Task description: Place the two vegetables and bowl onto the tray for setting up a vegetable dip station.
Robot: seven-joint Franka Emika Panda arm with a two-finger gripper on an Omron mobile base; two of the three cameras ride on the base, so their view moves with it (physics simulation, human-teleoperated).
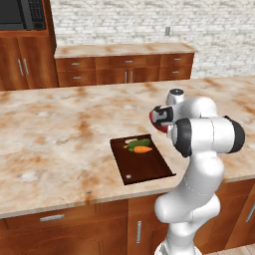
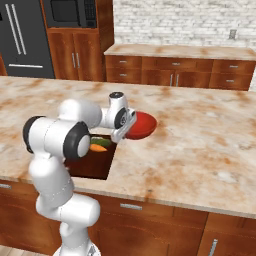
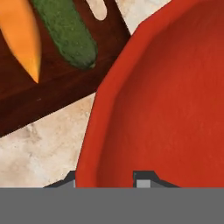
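My gripper (image 3: 107, 178) is shut on the near rim of the red bowl (image 3: 166, 109), one finger inside it and one outside. The bowl (image 2: 142, 125) hangs a little above the counter, just right of the dark brown tray (image 1: 144, 164). On the tray's far end the orange carrot (image 1: 143, 149) and the green cucumber (image 1: 138, 143) lie side by side. In the hand view the carrot (image 3: 22, 35) and cucumber (image 3: 68, 33) rest on the tray (image 3: 52, 92) at the upper left. In the left base view my arm hides most of the bowl (image 1: 158, 125).
The marble island counter (image 1: 60, 139) spreads wide to the left of and behind the tray. Its front edge runs just below the tray. A second counter with wooden cabinets (image 1: 124, 67) stands at the back, and a microwave (image 1: 22, 14) is up at the left.
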